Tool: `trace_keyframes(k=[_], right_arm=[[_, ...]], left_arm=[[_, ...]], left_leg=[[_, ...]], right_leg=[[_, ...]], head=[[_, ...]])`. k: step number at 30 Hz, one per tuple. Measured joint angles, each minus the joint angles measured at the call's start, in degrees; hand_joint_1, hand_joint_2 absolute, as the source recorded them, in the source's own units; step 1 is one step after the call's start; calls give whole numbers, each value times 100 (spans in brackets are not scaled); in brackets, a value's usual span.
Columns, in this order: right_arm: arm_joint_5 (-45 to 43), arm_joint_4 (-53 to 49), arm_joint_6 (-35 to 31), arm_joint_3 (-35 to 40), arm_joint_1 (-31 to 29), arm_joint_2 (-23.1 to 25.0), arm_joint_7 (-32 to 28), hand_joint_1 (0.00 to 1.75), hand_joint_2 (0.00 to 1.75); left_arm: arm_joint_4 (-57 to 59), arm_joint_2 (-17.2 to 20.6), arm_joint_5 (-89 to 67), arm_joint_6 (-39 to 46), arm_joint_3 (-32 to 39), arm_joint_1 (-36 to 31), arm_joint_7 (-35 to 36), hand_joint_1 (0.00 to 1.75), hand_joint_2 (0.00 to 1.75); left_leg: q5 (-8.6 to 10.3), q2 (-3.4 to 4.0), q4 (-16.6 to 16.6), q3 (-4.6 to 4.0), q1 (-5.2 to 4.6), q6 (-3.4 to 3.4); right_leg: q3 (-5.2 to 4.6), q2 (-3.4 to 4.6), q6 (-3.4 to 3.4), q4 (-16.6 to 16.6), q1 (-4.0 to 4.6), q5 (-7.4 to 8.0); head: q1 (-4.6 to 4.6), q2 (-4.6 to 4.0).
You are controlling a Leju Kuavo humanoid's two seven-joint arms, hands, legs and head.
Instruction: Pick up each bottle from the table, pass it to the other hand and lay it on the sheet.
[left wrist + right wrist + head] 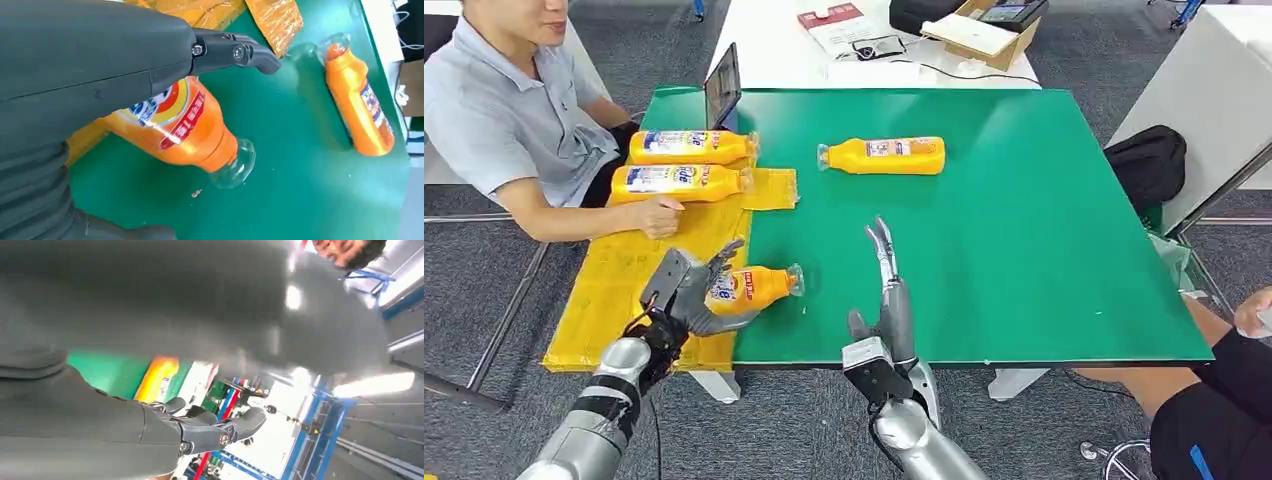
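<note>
My left hand (686, 291) hovers open over an orange bottle (759, 287) with a clear cap, lying at the seam between the yellow sheet (614, 290) and the green table (1024, 230). The left wrist view shows this bottle (185, 125) close under my left hand (90, 75), clear cap pointing away. My right hand (886, 290) hovers over the table's front edge, fingers straight and apart, holding nothing; the right wrist view shows its fingers (220, 427). Another orange bottle (886, 155) (357, 105) lies on the green top farther back. Two bottles (686, 147) (679, 181) lie on the sheet.
A person sits at the left with a hand (656, 216) resting on the sheet near the laid bottles. A tablet (722, 88) stands at the table's far left corner. A black bag (1149, 160) lies right of the table, and another person's knee (1224, 390) is at lower right.
</note>
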Motion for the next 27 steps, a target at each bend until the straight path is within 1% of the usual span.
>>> trace_keyframes(k=[2,4,6,9,10,12,15,19,21,24,27], right_arm=[[0,22,22,0,-2,-31,0,0,175],[7,42,79,-2,-13,-39,0,0,175],[26,68,81,-2,-14,-39,0,0,175],[44,114,57,-9,-11,-61,0,0,175],[48,127,41,-13,-11,-74,0,0,175],[61,144,-2,-22,-2,-98,0,0,175],[105,151,-79,-35,31,-114,0,0,175],[94,151,-133,-37,81,-122,0,0,175],[211,153,-40,-74,97,-149,0,0,175],[954,208,398,-322,93,-245,180,0,175],[1699,291,481,-626,67,-398,324,0,175]], left_arm=[[-516,48,-464,232,-387,281,22,0,175],[-881,101,-502,391,-816,479,156,0,175],[-1145,109,-189,409,-1071,646,241,0,175],[-1631,118,712,210,-1286,930,199,0,175],[-1799,118,904,234,-1363,1018,155,0,175],[-2236,70,1190,582,-1466,1223,-70,0,175],[-2758,-127,1838,1124,-1479,1399,-166,0,175],[-3232,-335,3162,1230,-1477,1580,-234,0,175],[-3445,-409,3660,1252,-1468,1700,-338,0,175],[-3774,-485,4204,1344,-1357,1902,-487,0,175],[-4010,-516,4411,1362,-1191,2025,-520,0,175]], left_leg=[[0,-4,0,-9,0,0],[0,-7,0,-19,-1,0],[-1,-4,1,-25,-2,1],[-2,-1,2,-29,-4,2],[-2,-3,2,-30,-4,2],[-2,-1,2,-32,-4,2],[-2,-1,2,-35,-4,2],[-3,-1,2,-35,-3,2],[-3,-1,2,-36,-3,2],[-3,-1,2,-36,-3,2],[-3,-6,2,-40,-4,3]], right_leg=[[-6,-4,0,0,0,-1],[-12,-5,0,-1,-1,-1],[-18,-3,0,-2,-2,0],[-26,-1,1,-4,-5,0],[-27,-3,0,-4,-5,0],[-31,-2,1,-4,-5,0],[-32,-2,1,-5,-4,0],[-33,-1,1,-4,-3,0],[-34,-1,1,-4,-2,0],[-34,-1,1,-5,-3,0],[-34,-5,1,-5,-4,0]], head=[[2,0],[2,0],[2,0],[0,0],[2,0],[0,0],[0,0],[0,0],[0,0],[0,0],[2,0]])
